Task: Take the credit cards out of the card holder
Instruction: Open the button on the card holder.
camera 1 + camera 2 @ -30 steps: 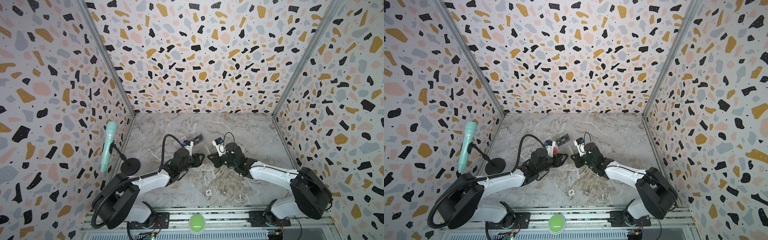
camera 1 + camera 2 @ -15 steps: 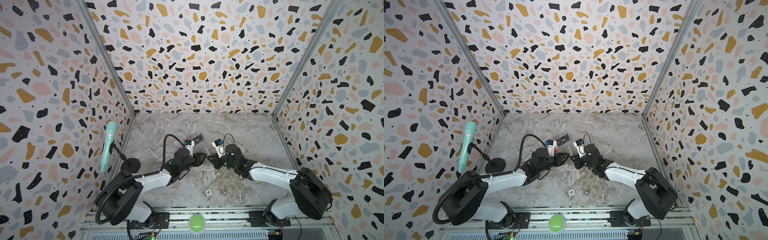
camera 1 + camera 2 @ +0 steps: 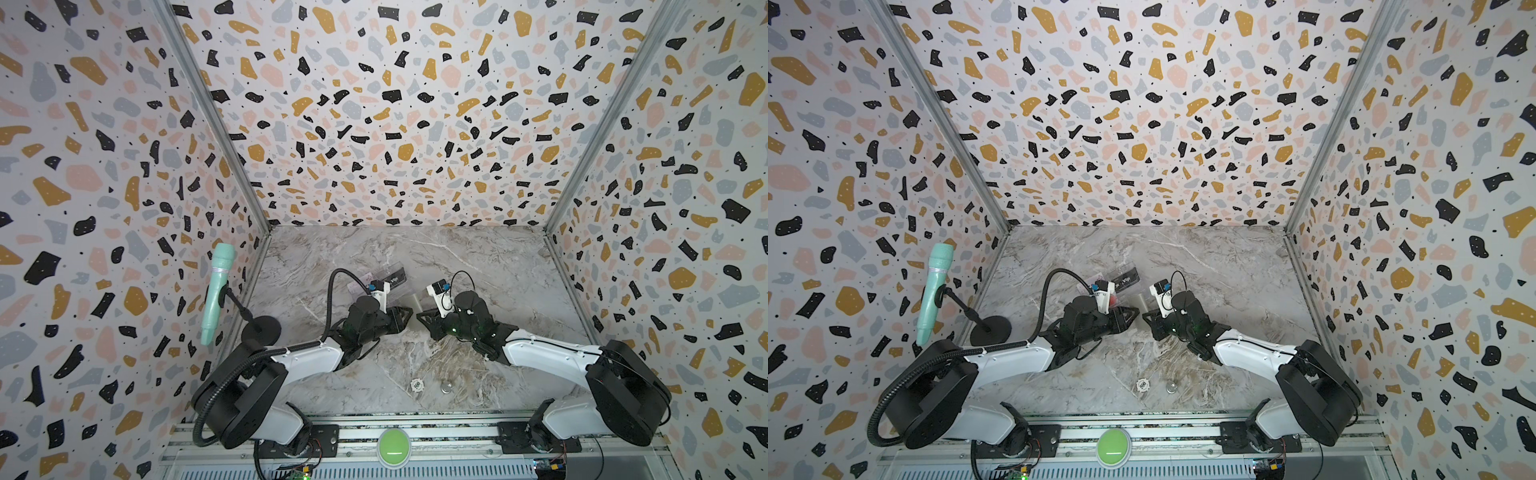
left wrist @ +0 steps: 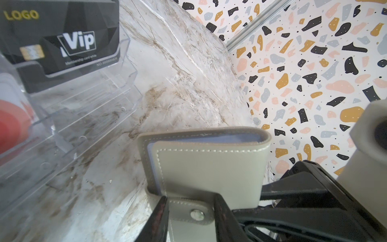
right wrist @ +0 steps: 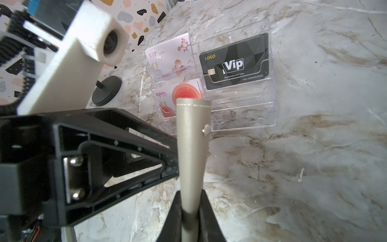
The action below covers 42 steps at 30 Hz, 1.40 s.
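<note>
Here, your right gripper (image 5: 191,197) clamped on the edge of the card holder (image 5: 191,146), your left gripper (image 4: 189,209) partly open, jaws straddling its snap tab (image 4: 196,214).

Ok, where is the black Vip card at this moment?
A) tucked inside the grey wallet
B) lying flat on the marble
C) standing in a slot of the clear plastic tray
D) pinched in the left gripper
C: the black Vip card stands in a slot of the clear plastic tray, next to the pink card.
</note>
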Tool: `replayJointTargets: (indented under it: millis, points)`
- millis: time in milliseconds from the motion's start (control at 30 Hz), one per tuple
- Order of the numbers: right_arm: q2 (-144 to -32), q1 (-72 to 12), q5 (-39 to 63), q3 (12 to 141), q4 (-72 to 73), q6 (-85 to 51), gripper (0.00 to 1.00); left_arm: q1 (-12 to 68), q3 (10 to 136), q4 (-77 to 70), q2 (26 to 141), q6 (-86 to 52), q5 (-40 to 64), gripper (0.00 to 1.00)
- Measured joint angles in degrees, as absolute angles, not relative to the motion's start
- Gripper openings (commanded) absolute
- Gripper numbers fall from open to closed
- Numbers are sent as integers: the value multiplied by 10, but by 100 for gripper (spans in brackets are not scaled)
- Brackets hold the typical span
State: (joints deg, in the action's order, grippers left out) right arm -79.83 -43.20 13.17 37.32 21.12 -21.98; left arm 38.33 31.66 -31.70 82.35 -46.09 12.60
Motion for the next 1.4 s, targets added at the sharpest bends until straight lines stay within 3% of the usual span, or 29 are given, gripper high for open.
replayJointTargets:
  millis: [200,800,1167,1400]
  points:
    - [-798,-435,124,369,211,-220,2,385,317,-321,832,-461,134,36]
    - [-798,-438,106,363,211,-217,1,390,322,-309,832,-453,136,9]
    - [-775,-422,126,355,216,-216,1,391,329,-283,802,-439,130,0]
    - [-758,-404,159,340,234,-220,1,395,336,-265,785,-429,132,0]
